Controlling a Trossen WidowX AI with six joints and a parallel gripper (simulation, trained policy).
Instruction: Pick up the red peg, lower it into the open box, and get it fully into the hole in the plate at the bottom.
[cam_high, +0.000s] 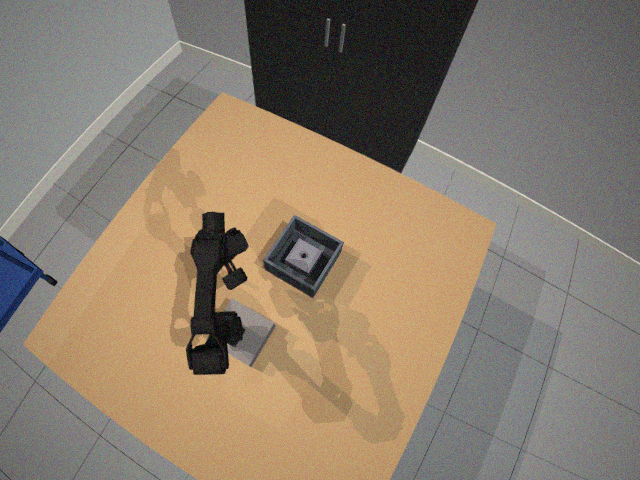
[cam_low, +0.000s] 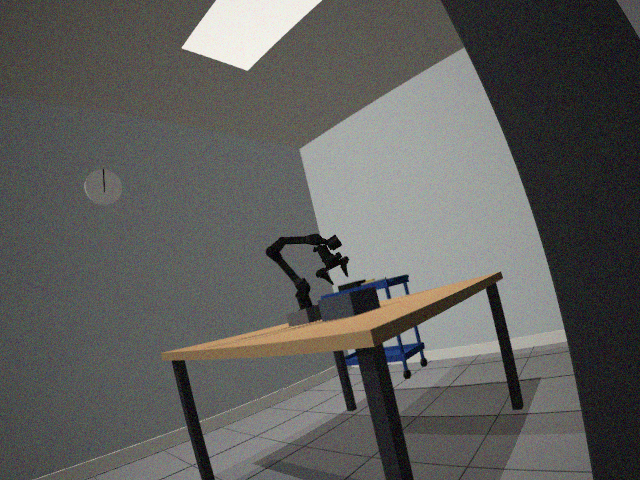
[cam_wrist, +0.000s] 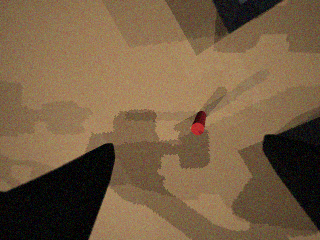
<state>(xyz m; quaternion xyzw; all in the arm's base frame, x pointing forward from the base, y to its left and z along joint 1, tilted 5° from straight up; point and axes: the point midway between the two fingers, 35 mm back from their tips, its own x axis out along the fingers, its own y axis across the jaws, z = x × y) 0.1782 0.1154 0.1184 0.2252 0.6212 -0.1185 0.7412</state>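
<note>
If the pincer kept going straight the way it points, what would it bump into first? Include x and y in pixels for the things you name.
Probably the tabletop (cam_wrist: 60, 65), near the upright red peg (cam_wrist: 199, 123); depth is unclear, so brushing the peg first is possible.

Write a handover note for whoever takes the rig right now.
Gripper: open, holding nothing, raised above the table and pointing down at a slant.
Red peg: standing on the table, seen between the fingers in the wrist view but not gripped; not visible in the top or exterior view.
Open box: on the table; plate at its bottom, hole unfilled.
Done: no pick or insertion.
Left: grip the peg, lift it, lower it into the box, seat it fully in the hole.
</note>
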